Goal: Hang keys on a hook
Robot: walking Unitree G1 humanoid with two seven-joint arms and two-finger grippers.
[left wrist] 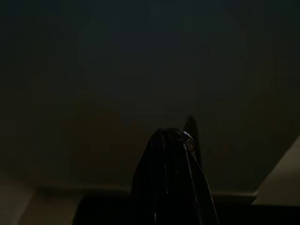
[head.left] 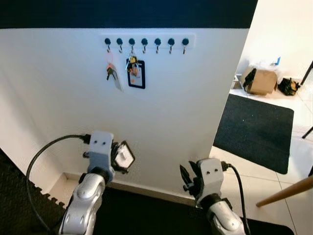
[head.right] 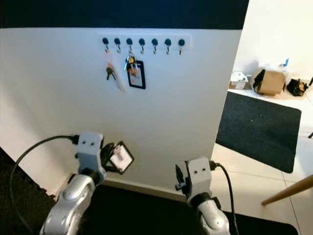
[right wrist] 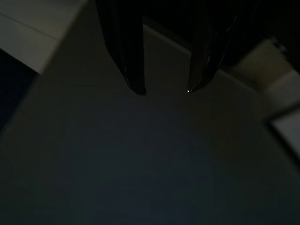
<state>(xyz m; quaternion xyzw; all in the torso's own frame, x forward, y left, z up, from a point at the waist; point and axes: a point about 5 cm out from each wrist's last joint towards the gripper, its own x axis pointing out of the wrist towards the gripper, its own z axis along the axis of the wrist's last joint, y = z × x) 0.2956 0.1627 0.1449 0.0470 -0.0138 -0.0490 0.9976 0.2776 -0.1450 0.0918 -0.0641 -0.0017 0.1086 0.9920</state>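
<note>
Two grippers are hovering low before the white wall point(head.left: 58, 98): the left gripper point(head.left: 120, 157) is clamping a key tag point(head.left: 124, 155), the right gripper point(right wrist: 165, 89) is holding its fingers apart. Higher up, the hook rail point(head.left: 146, 41) is carrying two key bunches point(head.left: 112, 72).

White hook rail point(head.left: 146, 40) high on the wall, seven dark-knobbed hooks in a row. Keys point(head.left: 111, 73) with pink loop hang from the first hook; a second bunch with black-framed tag point(head.left: 136, 73) hangs from the third. Left claw point(head.left: 121, 156) holds a white tag with ring, low, near the wall.
</note>
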